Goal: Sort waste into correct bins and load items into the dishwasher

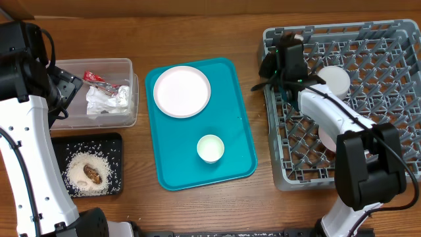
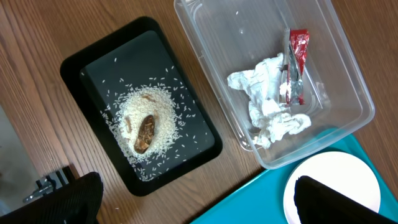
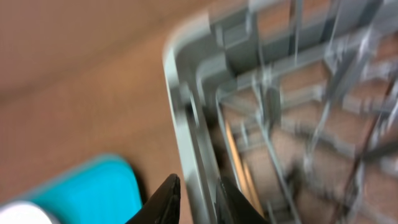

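Clear smooth tub point(image 2: 205, 37), rounded corners, holds crumpled white napkin point(image 2: 267, 99) w/ shiny red wrapper point(image 2: 295, 62) on it. Matte black tray point(image 2: 106, 68) sits just beside it: loose rice point(image 2: 165, 102) heaped round a brown lump point(image 2: 146, 132). Flat teal tray point(image 1: 230, 112) mid-table carries round white plate point(image 1: 182, 91) & small cup point(image 1: 210, 147), apart from each other. There's bare wood table point(image 1: 197, 204) all round.

Grey lattice rack point(image 1: 388, 39) at R is cut off by frame edge. One pale bowl point(image 1: 337, 79) is inside; a 2nd round piece point(image 1: 323, 139) is mostly hidden under R arm.

Left gripper point(image 2: 199, 204) hangs over tub & black tray, jaws spread wide, empty. Right gripper point(image 3: 198, 202) is at rack's corner wall. View is blurred; jaws a narrow gap apart, prob. pinching nothing.
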Robot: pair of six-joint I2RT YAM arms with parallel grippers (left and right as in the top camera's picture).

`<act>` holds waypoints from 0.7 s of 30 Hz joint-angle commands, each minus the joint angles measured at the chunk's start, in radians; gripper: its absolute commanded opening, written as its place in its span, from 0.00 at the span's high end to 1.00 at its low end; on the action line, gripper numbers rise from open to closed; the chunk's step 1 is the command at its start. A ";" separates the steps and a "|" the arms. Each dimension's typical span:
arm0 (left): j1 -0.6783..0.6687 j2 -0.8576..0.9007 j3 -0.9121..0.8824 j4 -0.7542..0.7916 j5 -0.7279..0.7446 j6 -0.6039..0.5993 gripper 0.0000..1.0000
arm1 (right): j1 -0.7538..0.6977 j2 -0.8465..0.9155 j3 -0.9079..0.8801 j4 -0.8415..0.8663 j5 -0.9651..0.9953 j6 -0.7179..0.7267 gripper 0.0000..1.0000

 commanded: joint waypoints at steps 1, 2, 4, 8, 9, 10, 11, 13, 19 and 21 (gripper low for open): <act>0.000 0.003 0.004 -0.002 -0.002 -0.018 0.00 | -0.017 -0.042 0.053 0.028 0.115 0.040 0.77; 0.000 0.003 0.004 -0.002 -0.002 -0.018 0.00 | -0.022 -0.041 0.053 0.032 0.116 0.040 0.77; 0.000 0.003 0.004 -0.002 -0.002 -0.018 0.00 | -0.028 -0.040 0.053 0.032 0.113 0.040 0.77; 0.000 0.003 0.004 -0.002 -0.002 -0.018 0.00 | -0.037 -0.040 0.053 0.032 0.109 0.040 0.76; 0.000 0.003 0.004 -0.002 -0.002 -0.018 0.00 | -0.037 -0.040 0.054 0.032 0.101 0.037 0.73; 0.000 0.003 0.004 -0.002 -0.002 -0.018 0.00 | -0.037 -0.041 0.056 0.031 0.086 0.035 0.68; 0.000 0.003 0.004 -0.002 -0.002 -0.018 0.00 | -0.037 -0.043 0.063 0.027 0.053 0.023 0.63; 0.000 0.003 0.004 -0.002 -0.002 -0.018 0.00 | -0.037 -0.058 0.085 0.004 -0.023 -0.005 0.57; 0.000 0.003 0.004 -0.002 -0.002 -0.018 0.00 | -0.036 -0.146 0.171 -0.134 -0.080 -0.036 0.31; 0.000 0.003 0.004 -0.002 -0.002 -0.018 0.00 | -0.036 -0.192 0.197 -0.186 -0.233 -0.081 0.00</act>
